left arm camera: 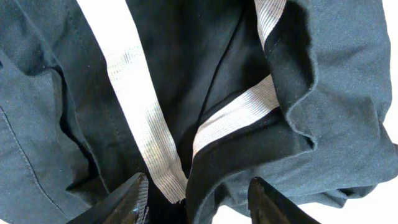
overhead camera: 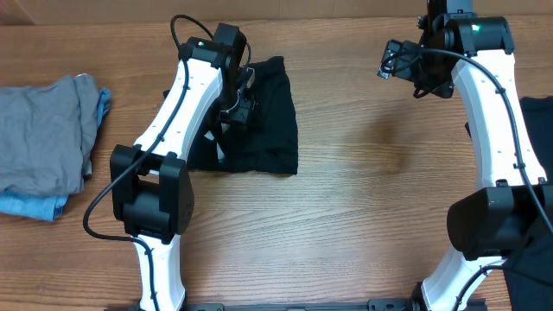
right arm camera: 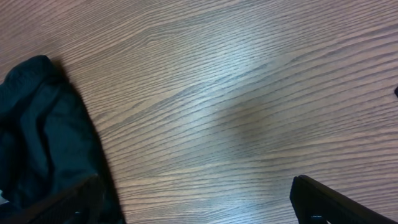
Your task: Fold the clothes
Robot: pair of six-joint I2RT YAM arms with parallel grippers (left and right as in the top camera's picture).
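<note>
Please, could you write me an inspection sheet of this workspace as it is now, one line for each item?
Surface: wooden table, no stains seen.
Job's things: black garment, bunched, under the left arm; dark cloth at the right edge, perhaps more clothes.
Clutter: grey garment lying on a light-blue garment, far left.
Grippers: left gripper low over the black garment, jaws apart, no clear grip; right gripper open above bare wood.
Cables: left cable loops beside the arm; right cable follows its arm.
Surroundings: nothing seen.
</note>
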